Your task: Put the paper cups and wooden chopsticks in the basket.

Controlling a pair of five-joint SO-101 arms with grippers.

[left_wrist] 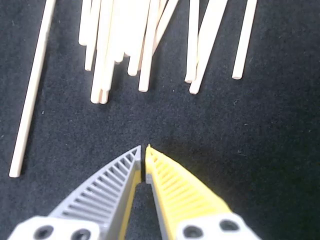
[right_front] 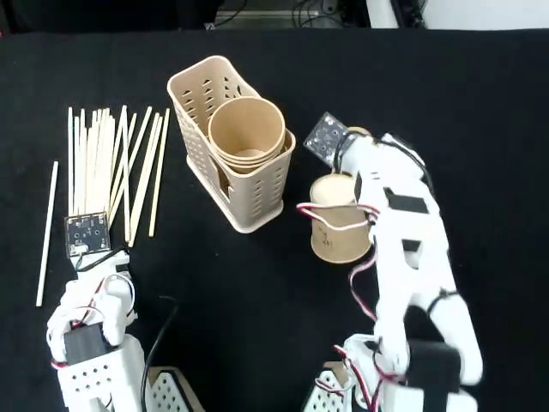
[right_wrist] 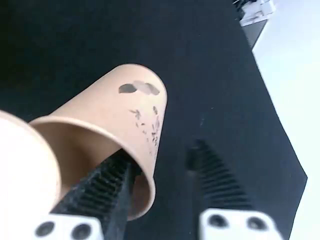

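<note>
**Right gripper straddling a cup wall, squeeze not made yet**

Step in hand, my call: picking up the loose tan paper cup (right_wrist: 125, 115) with small leaf marks on its side. In the high view it sits under the right arm, just beside the beige perforated plastic basket (right_front: 202, 167), on the black table cloth (right_front: 480, 129). The right gripper (right_wrist: 160, 152) is spread. One black finger is inside the cup mouth, and the other stands outside, apart from the wall, so nothing is pinched.

To do it well I'd seat the inner finger past the rolled rim, then close softly, since thin paper will buckle. Then I'd lift clear of the basket rim, centre the cup over the stack of nested tan paper cups (right_front: 246, 129) and release it mouth-up so it nests. The arm's loose wires hang near the cup and may snag.

The left gripper (left_wrist: 144, 147) has its tips pressed together and holds nothing. It is just short of the near ends of the pale wooden chopsticks (left_wrist: 125, 45).

Counts:
- **Cups:** two at the right gripper, and at least three rims stacked in the basket. A tan sliver behind the right arm may be one of those two, but I cannot tell.
- **Chopsticks:** roughly fifteen fanned out beside the basket. They overlap, so the count is not exact. One more stray chopstick (right_front: 47, 227) lies apart from them. I see none in the basket.
- **Basket:** one.
</note>
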